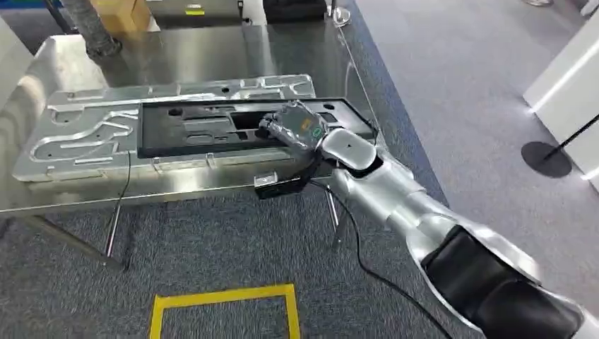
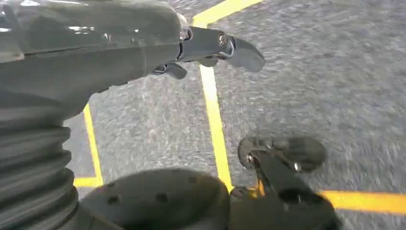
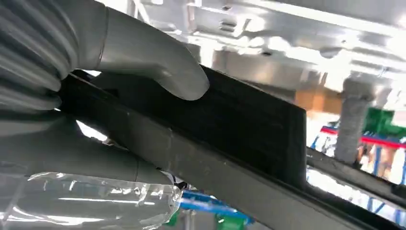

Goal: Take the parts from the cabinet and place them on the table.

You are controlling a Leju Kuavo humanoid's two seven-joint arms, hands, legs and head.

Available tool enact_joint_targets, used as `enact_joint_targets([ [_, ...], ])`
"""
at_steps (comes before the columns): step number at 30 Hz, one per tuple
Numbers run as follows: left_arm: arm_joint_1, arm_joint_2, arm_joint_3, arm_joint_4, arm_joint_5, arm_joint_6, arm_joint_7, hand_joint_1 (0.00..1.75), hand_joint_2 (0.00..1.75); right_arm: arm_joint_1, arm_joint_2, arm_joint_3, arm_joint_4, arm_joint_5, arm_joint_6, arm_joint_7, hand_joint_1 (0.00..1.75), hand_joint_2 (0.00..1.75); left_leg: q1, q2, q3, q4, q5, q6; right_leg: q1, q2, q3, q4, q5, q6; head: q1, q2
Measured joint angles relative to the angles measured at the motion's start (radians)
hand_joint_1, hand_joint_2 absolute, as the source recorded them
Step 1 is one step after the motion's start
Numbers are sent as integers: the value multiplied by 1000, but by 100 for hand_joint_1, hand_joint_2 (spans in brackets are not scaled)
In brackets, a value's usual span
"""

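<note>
A long black part with cut-out shapes lies on a silver machined plate on the metal table. My right hand is at the black part's near right end and grips its edge. In the right wrist view the thumb presses on one face of the black part, and a finger lies against the opposite side. My left hand hangs over the carpet with its fingers stretched out and nothing in them.
The table's front edge faces me, with thin legs and a dangling cable below. A yellow taped square marks the grey carpet. A cardboard box stands behind the table, and a grey hose comes down onto the table's back left part. White furniture is at the right.
</note>
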Motion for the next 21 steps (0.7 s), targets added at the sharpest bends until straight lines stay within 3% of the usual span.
enact_joint_targets([
  [2, 0, 1, 0, 0, 0, 1, 0, 0, 175, -7, 5, 8, 6, 6, 5, -5, 175, 175, 3, -2, 23, -13, -7, 11, -3, -2, -25, 58, -5, 5, 0, 0],
  [5, 2, 1, 0, 0, 0, 0, 0, 0, 175, -11, 10, 18, 20, 13, 13, -6, 175, 175, -2, -2, 40, -14, -27, 21, -3, -2, -172, 274, -77, 9, 0, 0],
  [6, 4, 1, 0, 0, 0, 0, 0, 0, 175, -7, 10, 24, 25, 17, 15, -7, 175, 175, -3, -3, 52, -14, -36, 24, -3, -2, -213, 318, -93, 9, 0, 0],
  [7, 7, 1, 0, 0, 0, 0, 0, 0, 175, -3, 11, 29, 29, 21, 17, -8, 175, 175, -5, -7, 66, -14, -46, 25, -3, -2, -231, 317, -83, 6, 0, 0],
  [8, 9, 1, 0, 0, 0, 0, 0, 0, 175, -3, 11, 34, 33, 23, 18, -8, 175, 175, -8, -10, 82, -14, -58, 25, -2, -2, -230, 277, -49, 2, 0, 0],
  [9, 10, 1, 0, 0, 0, 0, 0, 0, 175, -5, 11, 39, 38, 23, 18, -8, 175, 175, -11, -11, 100, -14, -70, 24, 1, -2, -216, 208, 8, -6, 0, 0],
  [10, 10, 1, 0, 0, 0, 0, 0, 0, 175, -9, 11, 43, 40, 23, 18, -8, 175, 175, -16, -12, 120, -15, -84, 23, 5, -2, -193, 118, 78, -19, 0, 0],
  [11, 11, -2, 0, 0, -1, 0, 0, 0, 175, -13, 11, 46, 44, 23, 18, -8, 175, 175, -15, -12, 123, -18, -97, 23, 15, -2, -180, 33, 167, -37, 0, 0],
  [12, 8, -4, 0, 0, -1, -1, 0, 0, 175, -18, 11, 49, 48, 24, 19, -8, 175, 175, -18, -12, 138, -17, -104, 14, 23, -2, -183, 26, 148, -39, 0, 0],
  [14, 6, -5, 0, -1, 0, -2, 0, 0, 175, -25, 19, 56, 49, 25, 22, -7, 175, 175, -14, -10, 150, -20, -110, 5, 28, -2, -171, 10, 142, -44, 1, 0],
  [16, 5, -4, 0, -1, 0, -2, 0, 0, 175, -31, 21, 58, 51, 25, 22, -6, 175, 175, -17, -9, 153, -5, -109, -4, 18, -2, -135, -4, 130, -53, 0, 0],
  [17, 5, -4, 0, -1, 0, -1, 0, 0, 175, -35, 24, 59, 53, 25, 22, -4, 175, 175, -13, -4, 139, 42, -104, -9, 16, -2, -115, -11, 120, -55, 0, 0],
  [18, 3, -4, 0, -1, 0, -1, -1, 0, 175, -43, 27, 61, 53, 24, 23, -3, 175, 175, -12, -3, 103, 107, -107, -16, 14, -3, -105, -11, 110, -61, 0, 0],
  [19, 2, -4, 0, -1, 0, -1, -1, 0, 175, -47, 30, 62, 54, 24, 23, -3, 175, 175, -7, -3, 54, 177, -127, -21, 13, -3, -95, -11, 101, -60, 0, 0],
  [21, 4, -4, 0, -1, 1, -2, -2, 0, 175, -46, 32, 67, 55, 24, 23, -3, 175, 175, 1, -2, -34, 280, -200, -33, 12, -1, -71, -11, 78, -58, 0, 0],
])
